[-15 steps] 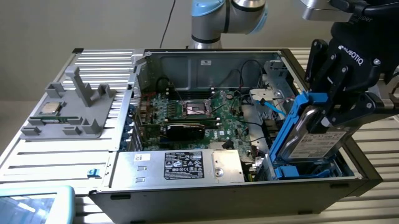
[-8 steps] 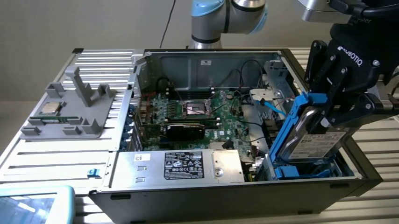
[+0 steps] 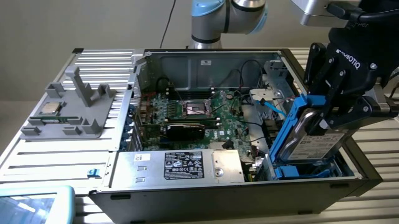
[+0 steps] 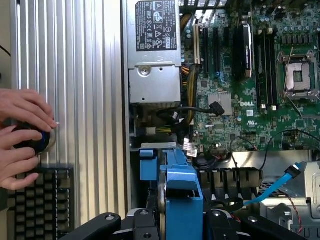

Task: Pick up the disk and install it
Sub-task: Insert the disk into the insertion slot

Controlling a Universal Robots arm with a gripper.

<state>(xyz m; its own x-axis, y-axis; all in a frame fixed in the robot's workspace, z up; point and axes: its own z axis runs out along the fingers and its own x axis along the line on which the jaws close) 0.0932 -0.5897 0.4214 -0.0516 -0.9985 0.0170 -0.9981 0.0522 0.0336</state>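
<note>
The disk is a silver-grey drive with a white barcode label and blue rails along its edges. It stands steeply tilted at the exterior view's right, its lower end down in the blue drive bay in the front corner of the open computer case. My black gripper is shut on the disk's upper end. In the wrist view the disk's blue rail runs between my gripper's black fingers.
A silver power supply with a black label lies beside the bay, and the motherboard behind it. A blue cable hangs close to the disk. A grey fixture holds a small chip. A person's hands rest above a keyboard.
</note>
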